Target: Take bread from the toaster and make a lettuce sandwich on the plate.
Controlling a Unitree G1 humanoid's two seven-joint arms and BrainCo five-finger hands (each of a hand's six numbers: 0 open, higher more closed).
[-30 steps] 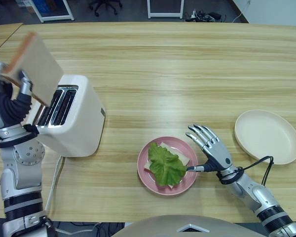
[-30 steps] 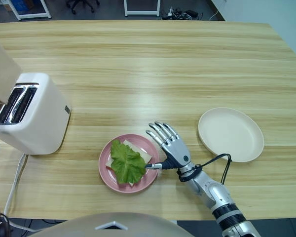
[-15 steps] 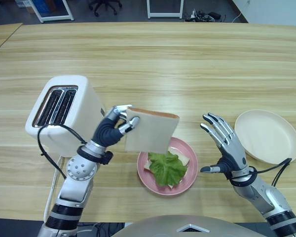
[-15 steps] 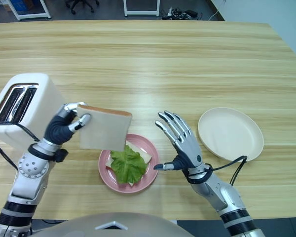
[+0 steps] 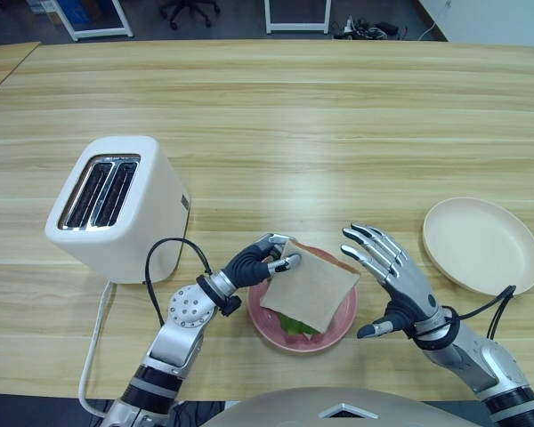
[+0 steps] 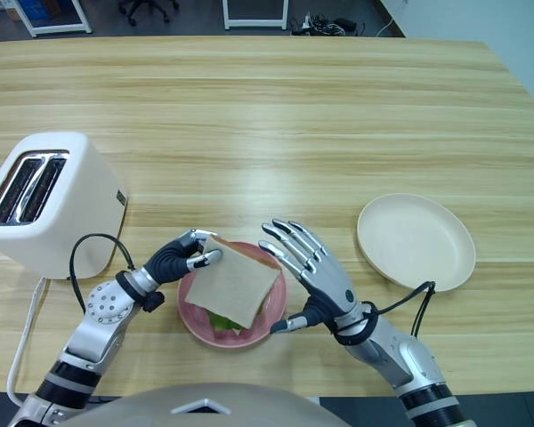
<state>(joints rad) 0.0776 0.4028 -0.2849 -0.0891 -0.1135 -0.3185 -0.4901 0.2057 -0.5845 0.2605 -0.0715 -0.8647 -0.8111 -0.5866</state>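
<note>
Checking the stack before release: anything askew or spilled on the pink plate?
Nothing spilled. The top slice covers the lettuce on the pink plate, but it is turned cornerwise and looks tilted up at the corner pinched by the left hand. The right hand is open beside it.

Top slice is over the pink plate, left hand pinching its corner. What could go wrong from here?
The left hand grips the bread slice by one corner, so on release it may land skewed over the lettuce. Withdrawing fingers could drag it off the pink plate. The open right hand sits close and might nudge the rim.
</note>
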